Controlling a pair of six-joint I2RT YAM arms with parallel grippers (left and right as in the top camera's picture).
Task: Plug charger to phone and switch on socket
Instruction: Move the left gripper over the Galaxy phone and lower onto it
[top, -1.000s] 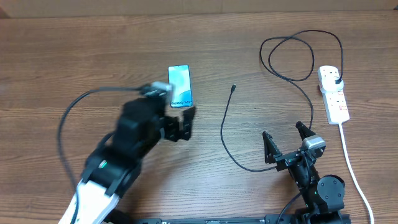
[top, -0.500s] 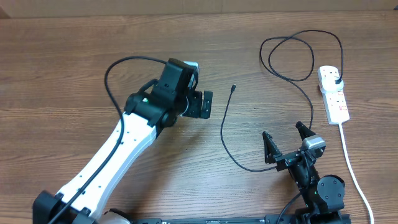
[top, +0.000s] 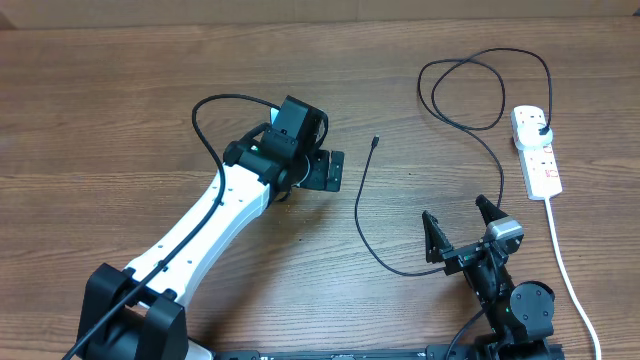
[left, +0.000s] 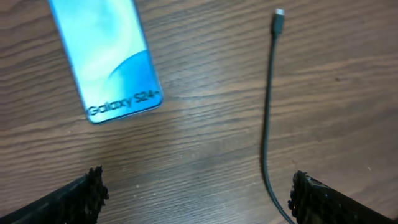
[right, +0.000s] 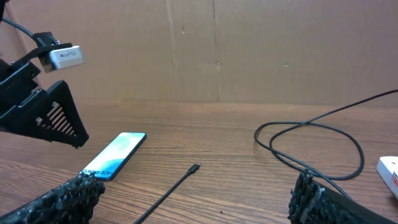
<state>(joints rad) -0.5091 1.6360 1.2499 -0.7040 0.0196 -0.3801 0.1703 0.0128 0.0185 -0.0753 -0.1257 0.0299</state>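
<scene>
In the left wrist view the phone (left: 106, 56) lies flat at top left, its blue-white screen up. The charger (left: 267, 124) runs down the right side, with its small connector tip (left: 278, 14) on the wood. My left gripper (left: 199, 193) hovers open over the bare wood between them, holding nothing. Overhead, the left gripper (top: 322, 170) and its wrist cover the phone. The charger tip (top: 374, 142) lies just right of the gripper. The white socket (top: 536, 150) sits at far right with the black plug (top: 541, 128) in it. My right gripper (top: 460, 225) stands open and empty near the front.
The charger's cable makes a loop (top: 470, 90) at the back right. A thick white cord (top: 565, 260) runs from the socket toward the front edge, right of the right arm. A cardboard wall (right: 217, 50) stands behind the table.
The left arm has come down and moved a little to the right. Its gripper now points mostly down at the bare wood. The right arm has stayed still.
</scene>
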